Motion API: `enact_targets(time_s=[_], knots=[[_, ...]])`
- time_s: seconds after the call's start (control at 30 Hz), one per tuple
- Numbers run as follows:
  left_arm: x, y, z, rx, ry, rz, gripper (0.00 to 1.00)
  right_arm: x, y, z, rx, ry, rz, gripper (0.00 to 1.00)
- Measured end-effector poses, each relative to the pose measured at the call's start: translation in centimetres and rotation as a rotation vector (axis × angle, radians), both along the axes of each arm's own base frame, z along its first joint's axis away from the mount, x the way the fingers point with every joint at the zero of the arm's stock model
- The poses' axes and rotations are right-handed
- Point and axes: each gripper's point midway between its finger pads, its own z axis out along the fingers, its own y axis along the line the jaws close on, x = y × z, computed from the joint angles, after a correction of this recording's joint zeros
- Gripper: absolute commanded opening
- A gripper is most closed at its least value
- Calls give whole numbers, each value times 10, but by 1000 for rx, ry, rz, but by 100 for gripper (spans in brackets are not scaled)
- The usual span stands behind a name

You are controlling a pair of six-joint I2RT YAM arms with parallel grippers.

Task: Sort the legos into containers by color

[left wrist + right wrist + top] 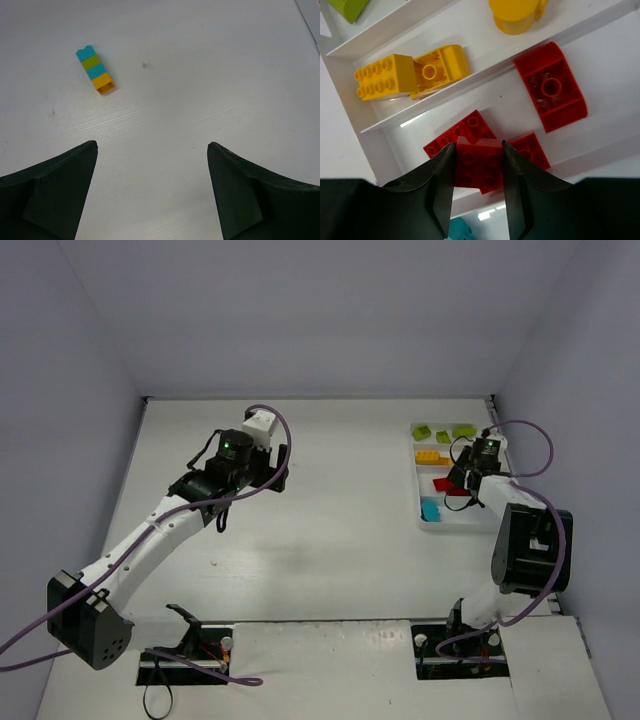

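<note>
My right gripper (479,150) is shut on a red lego (479,167) and holds it just above the red compartment of the white tray (424,523). Below it lie two flat red legos (451,137) and a curved red one (551,92). The compartment beyond holds yellow legos (385,76), the nearer one a cyan lego (460,231). Lime green legos (422,432) sit in the tray's far compartment. My left gripper (152,150) is open and empty over the bare table; a stacked cyan, green and orange lego (95,69) lies ahead of it to the left.
The tray stands at the right side of the table near the right wall (570,390). The left arm (160,530) stretches across the left half of the table. Cables loop over both wrists.
</note>
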Motion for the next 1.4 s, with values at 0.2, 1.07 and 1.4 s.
enact_targets(time_s=[0.2,1.07,1.4], knots=[[11,27,-1,-22,15,134,84,10,22,-5,52,-15,78,9],[54,63,-68,16,227,461,84,20,97,57,60,-180,312,54],[138,41,-109,73,302,565,77,3,118,113,69,-346,393,54]])
